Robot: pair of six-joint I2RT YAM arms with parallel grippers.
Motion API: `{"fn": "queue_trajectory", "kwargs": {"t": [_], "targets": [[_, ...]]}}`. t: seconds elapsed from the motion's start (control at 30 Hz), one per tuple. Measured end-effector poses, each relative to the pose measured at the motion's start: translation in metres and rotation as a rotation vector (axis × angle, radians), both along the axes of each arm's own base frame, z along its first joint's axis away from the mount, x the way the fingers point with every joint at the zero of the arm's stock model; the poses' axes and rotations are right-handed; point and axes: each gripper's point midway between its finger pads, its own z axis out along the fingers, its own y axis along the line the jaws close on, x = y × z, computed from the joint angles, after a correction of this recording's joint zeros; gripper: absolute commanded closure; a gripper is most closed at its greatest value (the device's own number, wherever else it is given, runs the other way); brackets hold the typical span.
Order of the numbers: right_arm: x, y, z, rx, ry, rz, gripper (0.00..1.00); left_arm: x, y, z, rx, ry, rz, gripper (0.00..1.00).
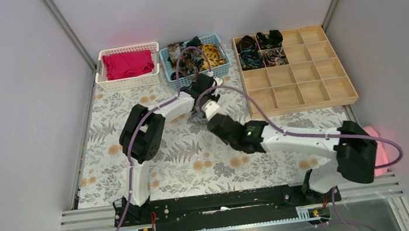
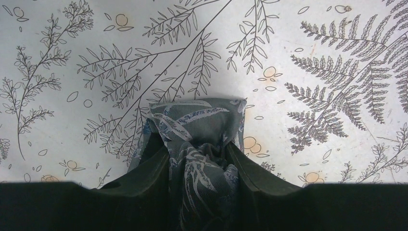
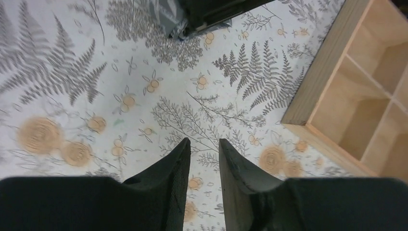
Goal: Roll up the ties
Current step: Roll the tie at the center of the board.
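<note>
A grey-teal leaf-patterned tie is bunched into a small coil on the fern-print tablecloth. My left gripper is shut on it, one finger pressing each side. In the top view this tie lies mid-table below the blue basket. My right gripper hovers over bare cloth nearby, its jaws open by a narrow gap with nothing between them. The held tie shows at the top edge of the right wrist view. More loose ties fill the blue basket. Rolled ties sit in the wooden tray's far-left compartments.
The wooden compartment tray stands at the back right, its near corner close to my right gripper. A blue basket and a white basket holding a magenta cloth line the back edge. A pink object lies at the right edge.
</note>
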Motion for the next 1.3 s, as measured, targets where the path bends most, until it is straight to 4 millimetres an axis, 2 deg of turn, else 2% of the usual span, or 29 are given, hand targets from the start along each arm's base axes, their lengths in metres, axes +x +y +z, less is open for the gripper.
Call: {"fn": "queue_trajectory", "kwargs": {"t": [0.07,0.13,0.17,0.3,0.33,0.43,0.5,0.7,0.9,1.13,1.3], "targets": [[-0.008,0.001,-0.008,-0.146,-0.069,0.039,0.62,0.000,0.000,-0.001,0.002,0.004,0.000,0.87],[-0.012,0.003,-0.021,-0.280,-0.107,0.073,0.43,-0.001,0.001,-0.002,0.004,0.006,-0.001,0.87],[-0.013,0.004,-0.027,-0.348,-0.125,0.088,0.39,-0.001,0.001,-0.002,0.004,0.007,-0.001,0.87],[-0.017,0.009,-0.054,-0.627,-0.191,0.160,0.35,-0.001,0.000,-0.002,0.007,0.011,0.000,0.88],[-0.019,0.013,-0.060,-0.677,-0.203,0.183,0.32,-0.001,0.001,-0.003,0.009,0.014,0.000,0.88],[-0.023,0.029,-0.071,-0.782,-0.235,0.258,0.10,-0.002,0.001,-0.003,0.012,0.018,0.000,0.88],[-0.022,0.042,-0.072,-0.818,-0.260,0.287,0.07,-0.001,0.001,-0.003,0.013,0.019,0.000,0.88],[-0.003,0.081,-0.062,-0.909,-0.389,0.348,0.09,-0.002,0.001,-0.003,0.013,0.020,0.000,0.88],[0.015,0.105,-0.082,-0.985,-0.434,0.392,0.10,-0.002,0.001,-0.003,0.014,0.020,0.000,0.88],[0.061,0.103,-0.086,-1.080,-0.475,0.287,0.11,-0.002,0.001,-0.003,0.013,0.021,-0.001,0.89],[0.085,0.098,-0.087,-1.087,-0.470,0.226,0.24,-0.002,0.001,-0.003,0.013,0.020,-0.001,0.89]]}}
